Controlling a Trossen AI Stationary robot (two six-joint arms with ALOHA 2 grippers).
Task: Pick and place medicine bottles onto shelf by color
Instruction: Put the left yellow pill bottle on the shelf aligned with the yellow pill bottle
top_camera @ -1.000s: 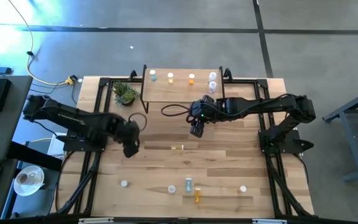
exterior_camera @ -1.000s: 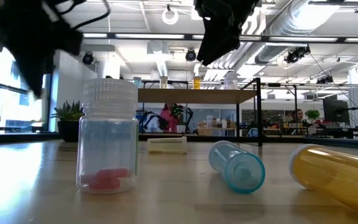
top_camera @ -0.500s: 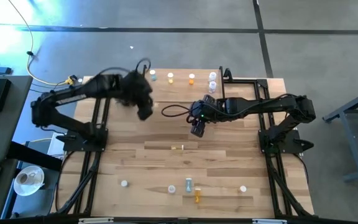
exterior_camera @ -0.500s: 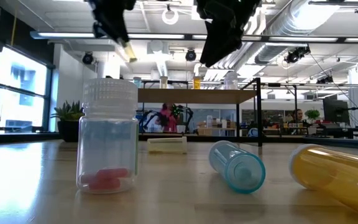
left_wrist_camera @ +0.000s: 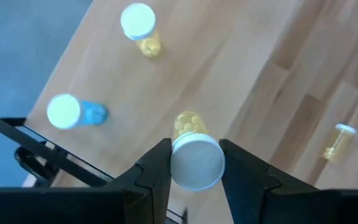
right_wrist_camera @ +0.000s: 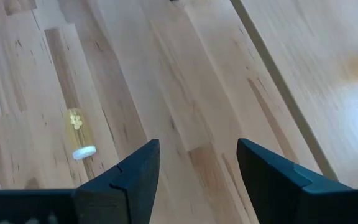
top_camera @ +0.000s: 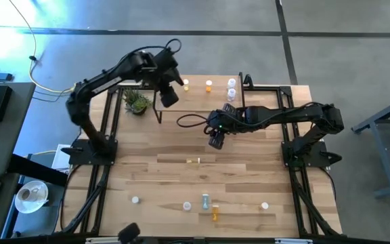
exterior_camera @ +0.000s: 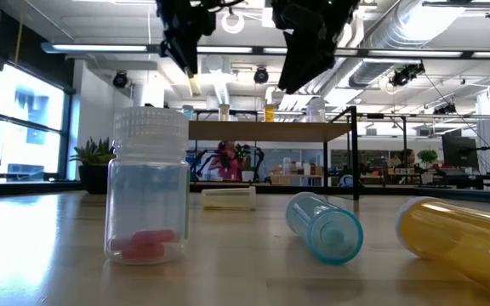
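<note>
My left gripper [top_camera: 170, 95] hangs over the left end of the shelf [top_camera: 202, 100], shut on a yellow medicine bottle [left_wrist_camera: 189, 124] with a white cap. On the shelf top stand a blue bottle [left_wrist_camera: 74, 112] and a yellow one [left_wrist_camera: 142, 28]; farther right stand an orange one [top_camera: 208, 85] and two clear ones [top_camera: 231, 88]. My right gripper [top_camera: 215, 142] waits open above the table in front of the shelf, holding nothing. A yellow bottle [right_wrist_camera: 78, 134] lies on its side on the table below it. My left gripper pinches the yellow bottle at its white cap [left_wrist_camera: 196, 163] between the two fingers. The fingers slant down from above. The bottle's body sticks out beyond the fingertips [exterior_camera: 194, 83], pointing down, lifted clear above the shelf top.
A small potted plant [top_camera: 136, 102] stands left of the shelf. Near the table's front edge are several more bottles: a clear one standing [exterior_camera: 149, 187], a blue one [exterior_camera: 324, 225] and an orange-yellow one [exterior_camera: 462, 238] lying on their sides. Black frame rails run along both table sides.
My left gripper has risen from the table's left middle and swung toward the far edge and the right, ending over the shelf's left end, staying shut on the yellow bottle. My right gripper has kept still.
</note>
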